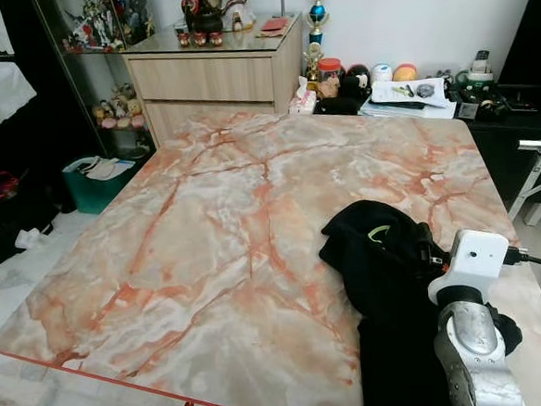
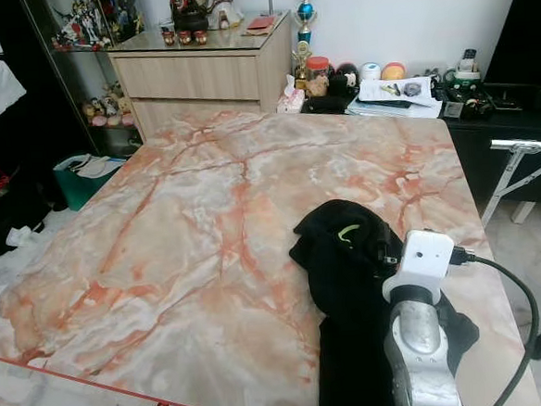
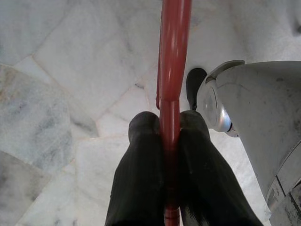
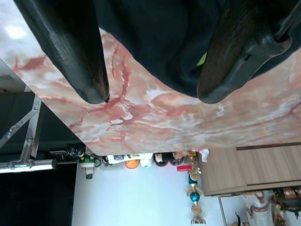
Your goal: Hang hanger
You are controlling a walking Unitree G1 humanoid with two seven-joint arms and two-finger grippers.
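Black garment point(image 1: 387, 278) bunched on near right part of pink-veined marble surface point(image 1: 216, 225), lime-green bit showing at its top; hanger itself not clearly made out. Right gripper point(image 4: 153, 99) over garment, fingers point(image 4: 80, 61) spread wide, nothing between them. Left gripper point(image 3: 170, 123) down near tiled floor point(image 3: 61, 70), fingers pinching red metal rod point(image 3: 174, 47). Wooden drawer cabinet point(image 1: 211, 82) behind surface

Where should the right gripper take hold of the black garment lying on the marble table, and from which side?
Judging by its pose, grip the bunched collar end of the black garment, near the green label, coming in level from the near side. That mound stands proud of the marble table, so the open right gripper hovering over it could close around a fold.
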